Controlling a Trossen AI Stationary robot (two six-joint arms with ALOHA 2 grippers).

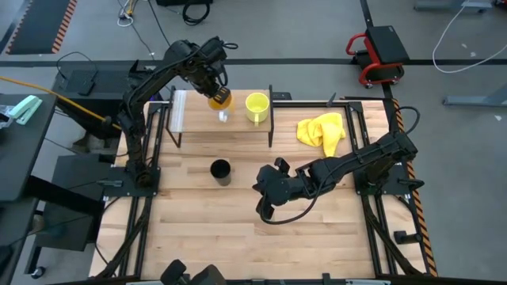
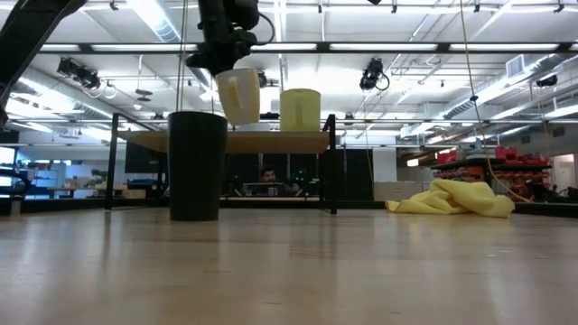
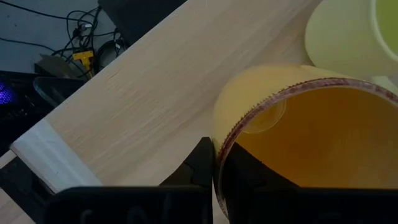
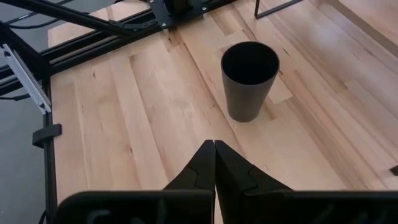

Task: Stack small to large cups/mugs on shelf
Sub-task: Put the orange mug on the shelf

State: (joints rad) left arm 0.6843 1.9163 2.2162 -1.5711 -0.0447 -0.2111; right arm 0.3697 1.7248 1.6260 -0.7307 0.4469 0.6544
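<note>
Work surface: a large light-wood tabletop [image 1: 238, 229] of jointed planks, framed by black rails, standing on a grey floor. At its far edge stands the shelf [image 1: 198, 111], a narrower pale board on thin black posts.

Left gripper [image 1: 215, 89]: positioned over the shelf, clamped on the rim of the orange mug [image 1: 220, 100]. The low view shows the mug lifted clear of the shelf board and slightly tilted. In the left wrist view one dark finger sits inside the mug and the other outside its wall.

Yellow mug [image 1: 257, 107]: upright on the shelf, just beside the orange mug, not touching it.

Black cup [image 1: 221, 171]: upright on the tabletop in front of the shelf, mouth open upward, apart from both grippers.

Right gripper [image 1: 266, 198]: high over the tabletop, near the black cup and pointing towards it; the right wrist view shows its fingertips pressed together with nothing between them.

Yellow cloth [image 1: 323, 131]: crumpled on the tabletop to the right of the shelf.

Room: ceiling strip lights, hanging cables, and a red-and-black cart [image 1: 380, 54] on the floor beyond the table. A person [image 2: 267, 178] sits behind the shelf in the low view.
</note>
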